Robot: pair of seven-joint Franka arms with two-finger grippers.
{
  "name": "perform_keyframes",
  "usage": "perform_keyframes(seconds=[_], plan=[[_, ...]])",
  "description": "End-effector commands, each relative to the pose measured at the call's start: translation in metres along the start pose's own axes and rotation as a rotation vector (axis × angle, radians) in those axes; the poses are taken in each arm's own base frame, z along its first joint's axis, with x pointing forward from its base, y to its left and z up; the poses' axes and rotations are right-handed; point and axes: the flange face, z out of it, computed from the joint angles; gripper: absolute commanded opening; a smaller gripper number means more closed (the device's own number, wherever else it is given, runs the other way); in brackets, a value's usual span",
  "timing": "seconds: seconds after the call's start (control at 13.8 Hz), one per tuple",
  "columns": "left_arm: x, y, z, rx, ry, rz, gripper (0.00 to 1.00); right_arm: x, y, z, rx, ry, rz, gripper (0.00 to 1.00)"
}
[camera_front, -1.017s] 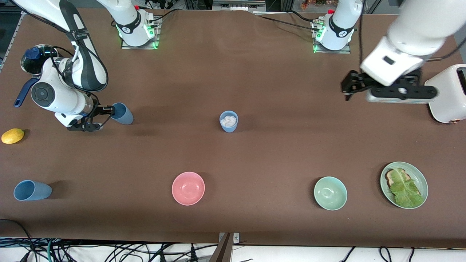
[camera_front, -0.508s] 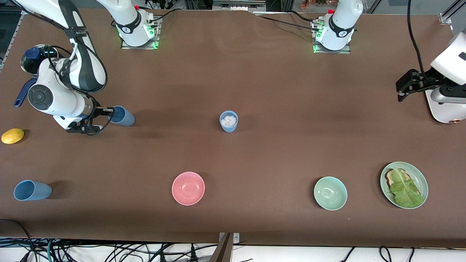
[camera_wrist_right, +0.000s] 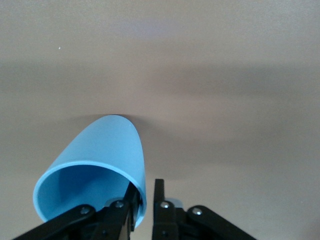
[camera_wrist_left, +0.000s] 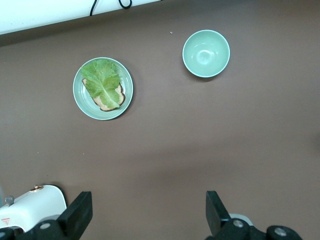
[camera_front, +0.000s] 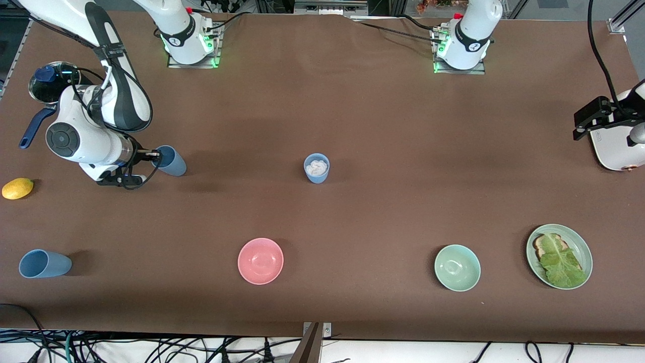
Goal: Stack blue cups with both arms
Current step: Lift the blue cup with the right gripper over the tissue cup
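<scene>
Three blue cups are on the table, none stacked yet. The gripped cup [camera_front: 170, 160] stands upright near the right arm's end of the table, mouth up toward the right gripper [camera_front: 149, 157]. In the right wrist view one finger sits inside the mouth and the other outside, so the jaws are narrow and pinch the rim wall of that cup [camera_wrist_right: 100, 165]. Judged from this, you are in the pick-up step: rim secured, cup not yet lifted.

The centre cup [camera_front: 316, 168] stands upright mid-table with something white and crumpled in it. The corner cup [camera_front: 44, 263] stands upright at the corner nearest the front camera, at the right arm's end.

The left gripper [camera_front: 587, 119] hangs over the edge at the left arm's end, above the white toaster [camera_front: 617, 146]; its jaws stand wide with nothing between them [camera_wrist_left: 147, 215]. That arm waits.

Outward: a pink bowl [camera_front: 260, 260], a mint bowl [camera_front: 457, 267] and a green plate [camera_front: 559, 256] of lettuce on toast line the edge nearest the camera. A lemon [camera_front: 17, 188] lies close to the right arm's end.

Next move, as I read it: lift the gripped cup and bring it toward a partner cup. A one-wall pinch may let it swing, so go slowly. The white filling could block nesting in the centre cup.
</scene>
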Motion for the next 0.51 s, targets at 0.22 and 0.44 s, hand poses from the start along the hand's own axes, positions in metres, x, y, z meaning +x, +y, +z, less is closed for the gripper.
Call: perform_keyframes(seconds=[0.22, 0.44], plan=[[-0.023, 0.006, -0.002, -0.024, -0.016, 0.017, 1.0, -0.002, -0.002, -0.002, 0.012, 0.004, 0.016, 0.0], [-0.027, 0.007, 0.0, -0.026, -0.036, -0.016, 1.0, 0.001, -0.008, -0.016, 0.012, 0.02, 0.001, 0.0]])
